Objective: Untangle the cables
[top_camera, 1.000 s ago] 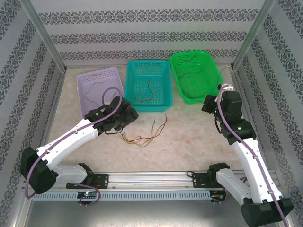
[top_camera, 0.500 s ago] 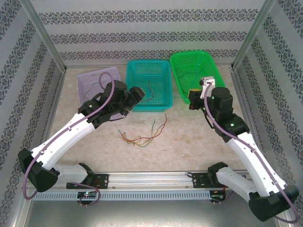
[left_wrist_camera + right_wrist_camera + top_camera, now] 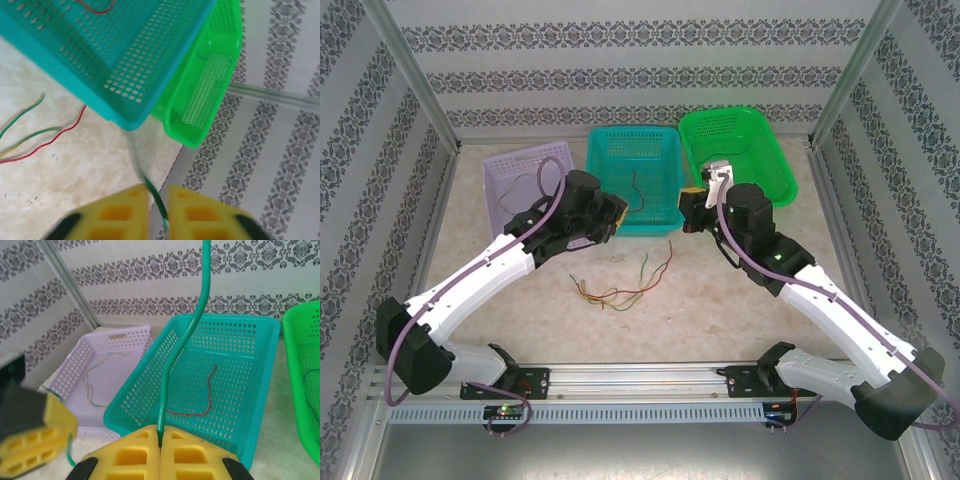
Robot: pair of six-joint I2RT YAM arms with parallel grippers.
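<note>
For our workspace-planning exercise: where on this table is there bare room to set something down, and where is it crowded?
Free: table strip between loose cables and near rail; patch before green basket, by right wall. Crowded: before the teal basket, where left gripper and right gripper hang.

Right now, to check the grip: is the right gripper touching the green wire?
Touching. In the right wrist view the right gripper is shut on the green wire, which rises from between its jaws.

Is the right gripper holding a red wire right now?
No, the right gripper is shut on a green wire, which rises straight up from between its closed tips.
</note>
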